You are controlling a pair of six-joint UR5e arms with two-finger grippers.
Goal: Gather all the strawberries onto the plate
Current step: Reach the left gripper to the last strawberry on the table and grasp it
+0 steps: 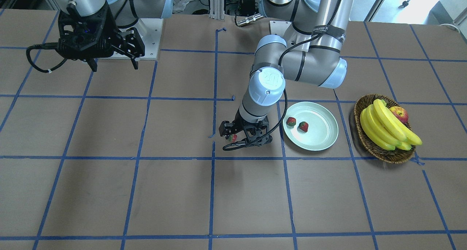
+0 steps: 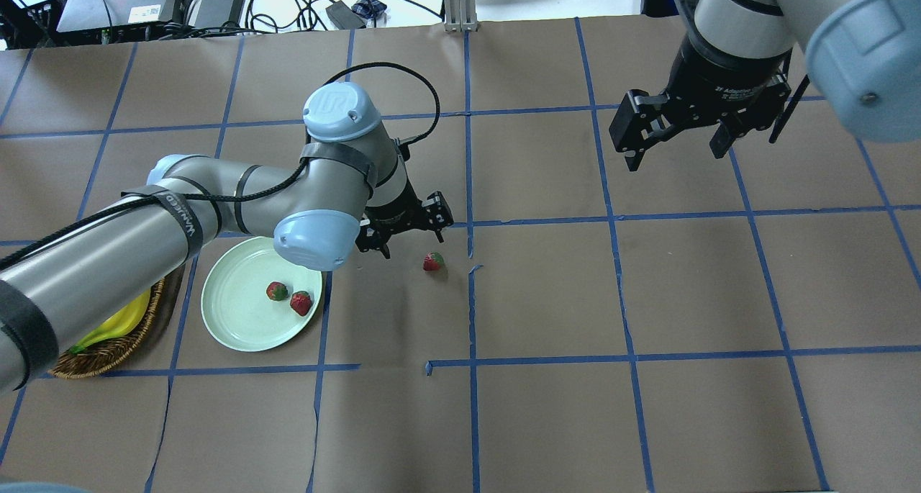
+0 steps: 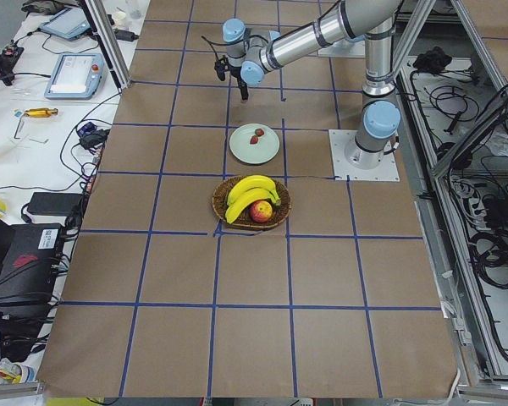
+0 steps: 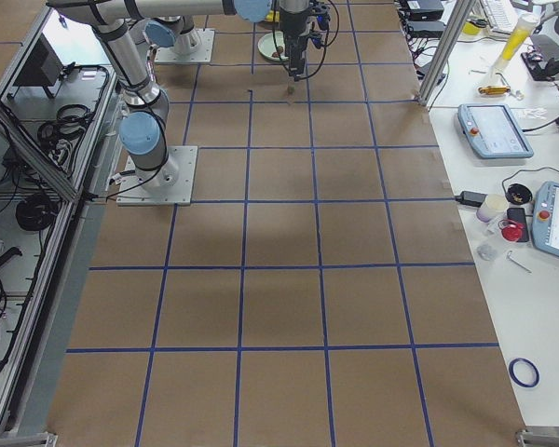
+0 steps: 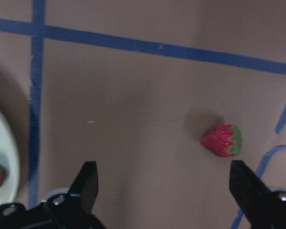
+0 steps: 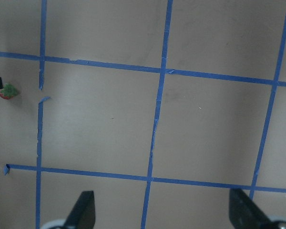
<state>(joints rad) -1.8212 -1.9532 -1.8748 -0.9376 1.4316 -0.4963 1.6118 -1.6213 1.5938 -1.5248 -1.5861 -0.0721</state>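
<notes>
Overhead, 1 strawberry (image 2: 432, 262) apart from the spread left hand (image 2: 409, 241); frontally, overlapping.

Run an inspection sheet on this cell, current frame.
Surface: brown paper with blue tape grid.
Job's things: two strawberries in plate; third strawberry on paper, outside it.
Clutter: basket with bananas, apple, beside plate.
End effectors: left end effector open over third strawberry; right end effector open, empty, raised.
Cables: black loop at left wrist.
Surroundings: pendant on side bench.
</notes>
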